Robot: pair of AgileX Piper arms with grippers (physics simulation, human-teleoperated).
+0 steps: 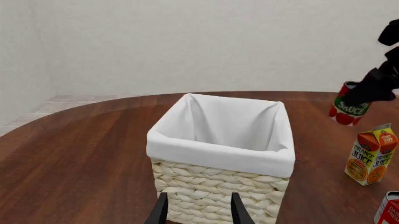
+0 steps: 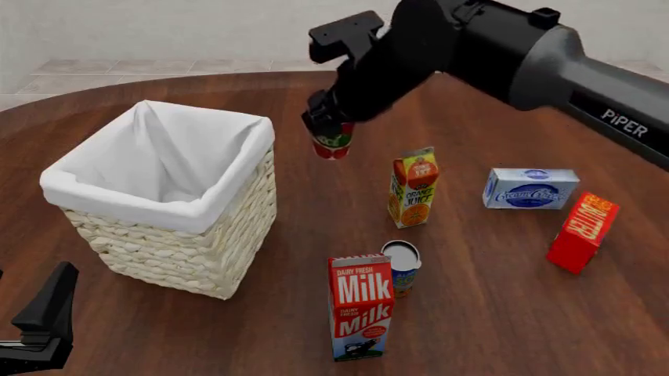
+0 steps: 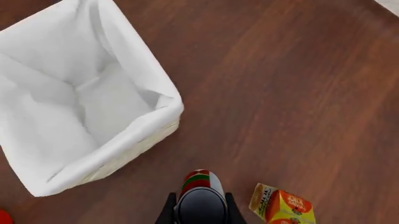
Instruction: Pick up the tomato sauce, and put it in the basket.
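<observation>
The tomato sauce (image 2: 334,144), a small red can with a green band, hangs in the air in my right gripper (image 2: 326,129), which is shut on it. It is above the table, just right of the basket's far right corner. The basket (image 2: 227,205) is a cream wicker square with a white lining and stands at the left. In the right wrist view the tomato sauce (image 3: 201,200) sits between the fingers, with the basket rim (image 3: 163,117) beside it. My left gripper (image 1: 199,212) is open and empty, low in front of the basket (image 1: 218,186). The left wrist view also shows the tomato sauce (image 1: 347,106).
An orange juice carton (image 2: 413,188) stands right of the held can. A milk carton (image 2: 361,305) and a blue-and-white can (image 2: 400,266) stand nearer the front. A blue-and-white box (image 2: 530,188) and a red box (image 2: 582,231) are at the right.
</observation>
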